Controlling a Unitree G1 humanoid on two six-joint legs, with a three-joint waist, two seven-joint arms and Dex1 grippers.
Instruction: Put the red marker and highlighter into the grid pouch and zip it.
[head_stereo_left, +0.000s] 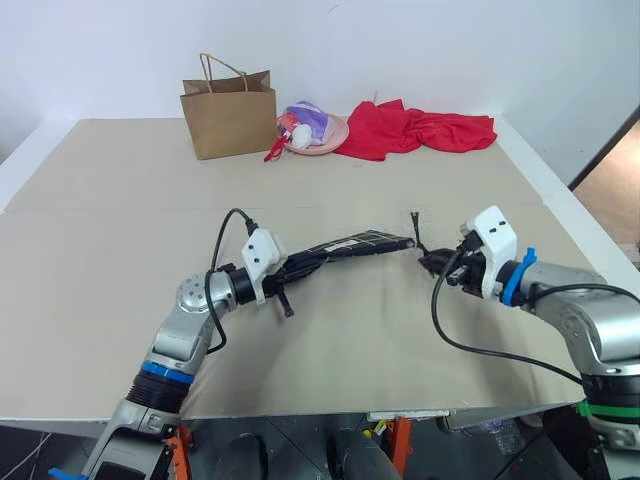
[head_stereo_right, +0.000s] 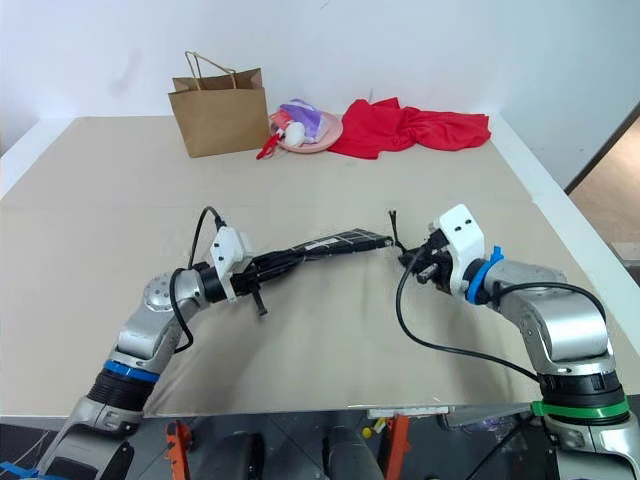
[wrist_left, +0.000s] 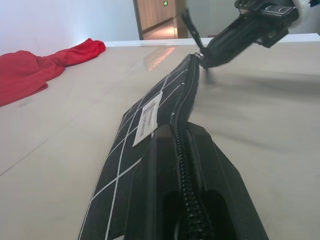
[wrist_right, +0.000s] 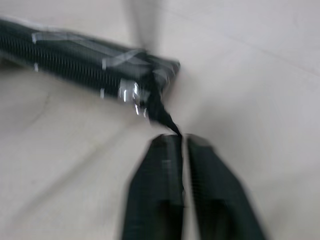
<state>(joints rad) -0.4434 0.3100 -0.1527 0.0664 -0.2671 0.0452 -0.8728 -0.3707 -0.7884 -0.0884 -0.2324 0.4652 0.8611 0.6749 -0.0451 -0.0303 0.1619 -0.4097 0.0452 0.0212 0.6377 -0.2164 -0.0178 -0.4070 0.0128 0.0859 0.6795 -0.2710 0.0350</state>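
Above the table (head_stereo_left: 100, 300), L gripper (head_stereo_left: 300, 266) clamped the soft, floppy pouch (head_stereo_left: 360, 243) end; R gripper (wrist_right: 182, 142), nearly closed, pinched its thin cord pull (wrist_right: 162, 117), the best hold.

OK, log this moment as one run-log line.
left gripper: shut on grid pouch, held above table | right gripper: pinching cord pull at pouch end | zipper: looks closed
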